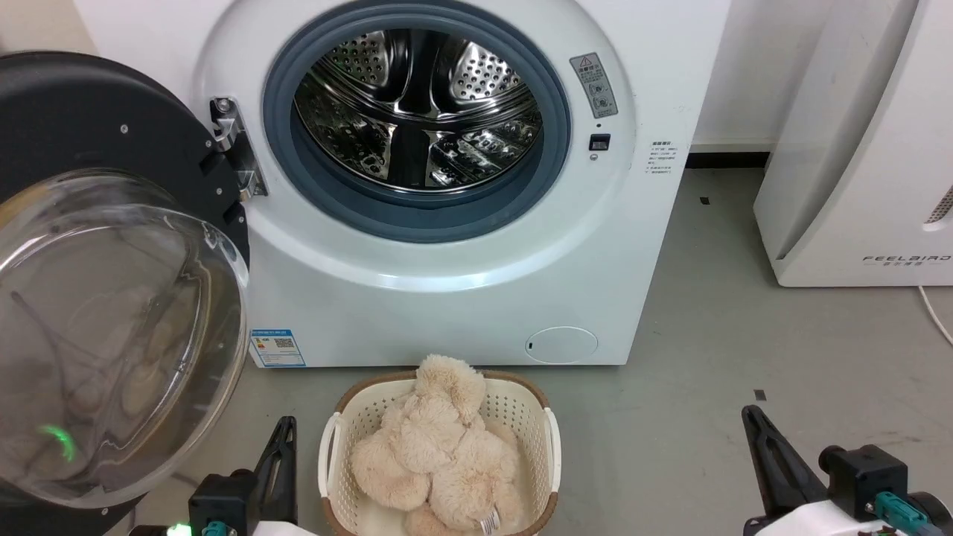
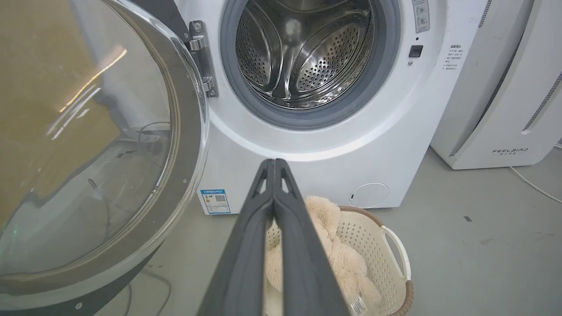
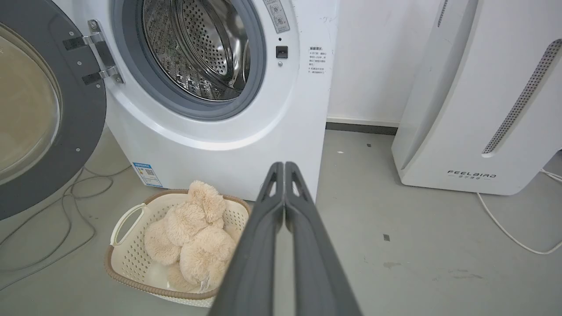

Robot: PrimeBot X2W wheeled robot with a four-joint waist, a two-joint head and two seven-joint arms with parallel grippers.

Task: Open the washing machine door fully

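Note:
The washing machine stands straight ahead, its steel drum exposed inside the blue-grey gasket. The washing machine door hangs swung out wide on the left hinge, its clear glass bowl bulging toward me; it also fills the left of the left wrist view as the door and the left edge of the right wrist view as the door. My left gripper sits low at the left, shut, touching nothing, fingertips together. My right gripper sits low at the right, shut and empty.
A cream perforated basket holding a fluffy beige plush toy stands on the grey floor before the machine. A white FEELBIRD appliance stands at the right with a white cord. Dark cables lie on the floor under the door.

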